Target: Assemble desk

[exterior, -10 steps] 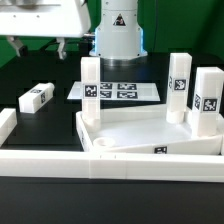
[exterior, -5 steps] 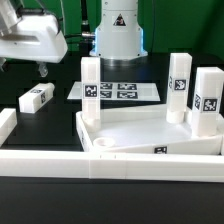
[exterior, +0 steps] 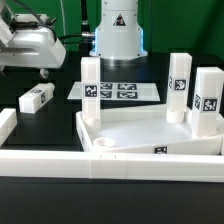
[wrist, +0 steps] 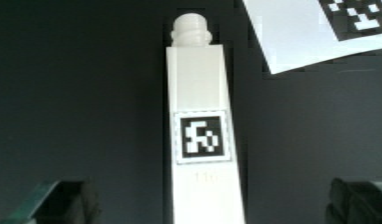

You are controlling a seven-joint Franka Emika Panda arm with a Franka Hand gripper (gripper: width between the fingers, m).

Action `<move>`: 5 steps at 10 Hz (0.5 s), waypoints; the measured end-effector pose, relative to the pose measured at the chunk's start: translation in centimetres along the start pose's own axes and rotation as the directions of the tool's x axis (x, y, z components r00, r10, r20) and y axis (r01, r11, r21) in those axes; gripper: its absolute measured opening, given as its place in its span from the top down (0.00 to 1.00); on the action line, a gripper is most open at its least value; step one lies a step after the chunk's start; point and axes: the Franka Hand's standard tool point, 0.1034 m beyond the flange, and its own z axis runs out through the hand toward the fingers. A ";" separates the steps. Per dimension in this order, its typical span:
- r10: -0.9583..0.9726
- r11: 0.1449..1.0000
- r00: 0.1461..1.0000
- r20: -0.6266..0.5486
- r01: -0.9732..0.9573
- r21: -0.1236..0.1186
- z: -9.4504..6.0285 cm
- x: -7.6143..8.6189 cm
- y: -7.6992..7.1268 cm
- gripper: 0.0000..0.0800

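Desk leg (wrist: pixel 200 135) lies loose, black tag facing up; gripper (wrist: pixel 202 203) open above.

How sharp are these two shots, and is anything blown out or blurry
Exterior view: the gripper and arm at upper left are soft, and the white desk top is bright with little surface detail. Wrist view: the loose leg and its tag are fairly crisp against the dark table, while the fingertips are dim and blurred.
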 end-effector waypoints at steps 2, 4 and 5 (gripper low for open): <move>0.006 1.000 1.000 0.013 -0.006 0.005 0.2 -0.2 0.2 0.19; 0.006 1.000 1.000 0.012 -0.006 0.004 0.2 -0.1 0.2 0.19; -0.001 1.000 0.997 0.080 0.001 0.002 0.3 -0.8 0.1 0.19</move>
